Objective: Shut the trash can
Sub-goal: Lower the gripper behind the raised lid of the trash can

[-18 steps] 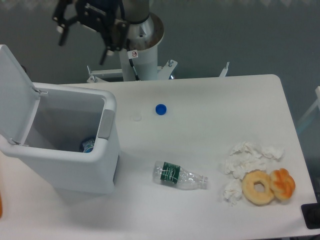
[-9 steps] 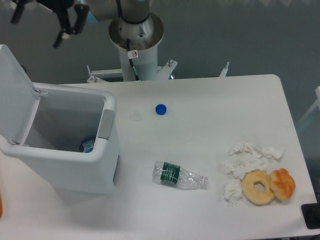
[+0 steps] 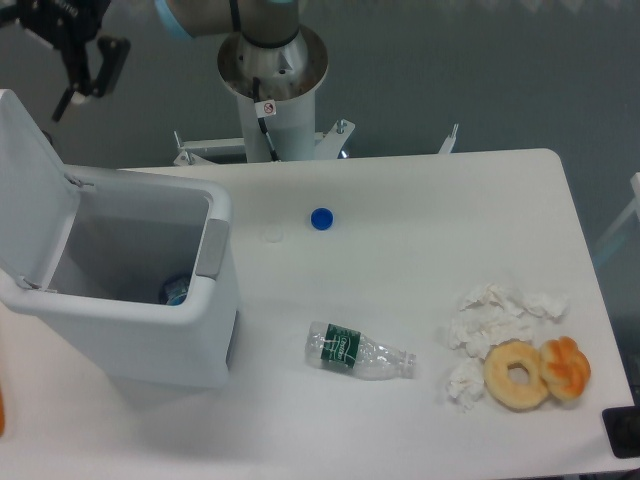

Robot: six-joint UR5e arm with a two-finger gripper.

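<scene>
The trash can (image 3: pixel 130 300) is standing open at the left of the tabletop (image 3: pixel 420 200), lid upright. The end effector (image 3: pixel 70 65) is hovering above it; its jaws are open.

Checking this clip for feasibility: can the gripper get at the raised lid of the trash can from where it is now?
Probably yes. The gripper hangs in open air just above and behind the upright lid of the trash can, apart from it, with nothing between them. Its fingers are open.
</scene>
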